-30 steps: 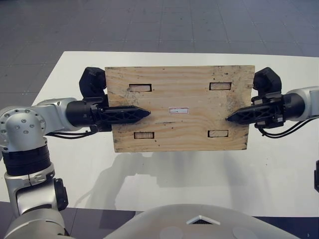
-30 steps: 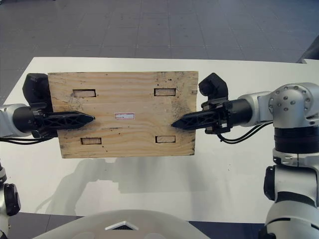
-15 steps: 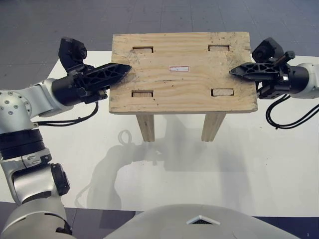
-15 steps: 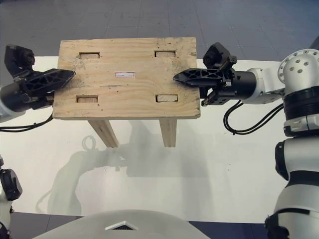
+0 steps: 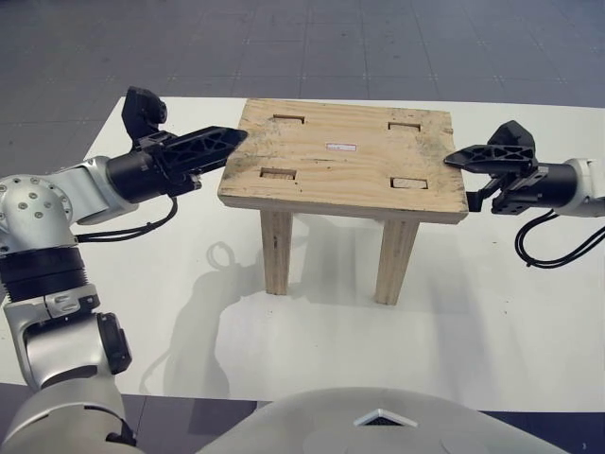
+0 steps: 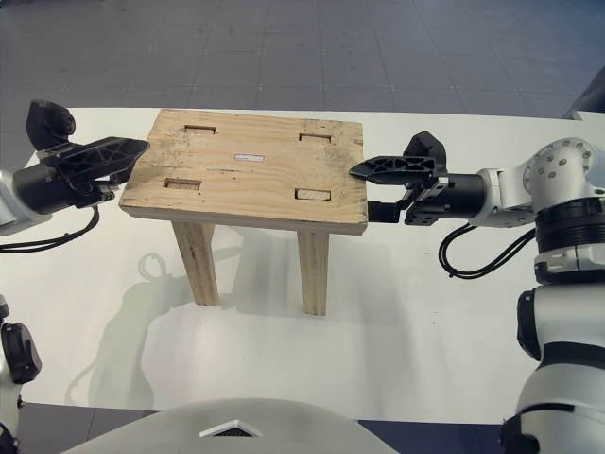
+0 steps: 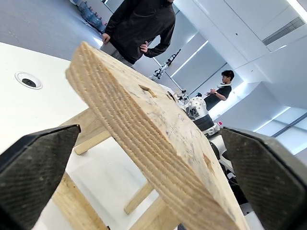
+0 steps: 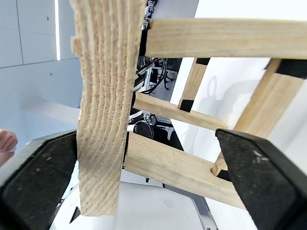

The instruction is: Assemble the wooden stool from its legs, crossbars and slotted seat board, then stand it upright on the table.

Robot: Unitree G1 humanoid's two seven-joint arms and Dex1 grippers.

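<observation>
Both arms extend level toward the upright stool (image 5: 392,257) on the counter (image 5: 492,326); left end effector (image 5: 234,142) and right end effector (image 6: 363,191) gape wide, straddling opposite seat board (image 5: 342,172) ends.

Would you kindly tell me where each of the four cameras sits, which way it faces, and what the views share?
Left eye view: head, facing forward and down at the stool on the table; left hand and right hand flank it.
Right eye view: head, beside it; same scene and arms.
Left wrist view: left wrist, facing along its open fingers at the seat board edge.
Right wrist view: right wrist, facing between its own open fingers at the opposite edge, legs and crossbars beneath.
Shared: every view shows the stool.
</observation>
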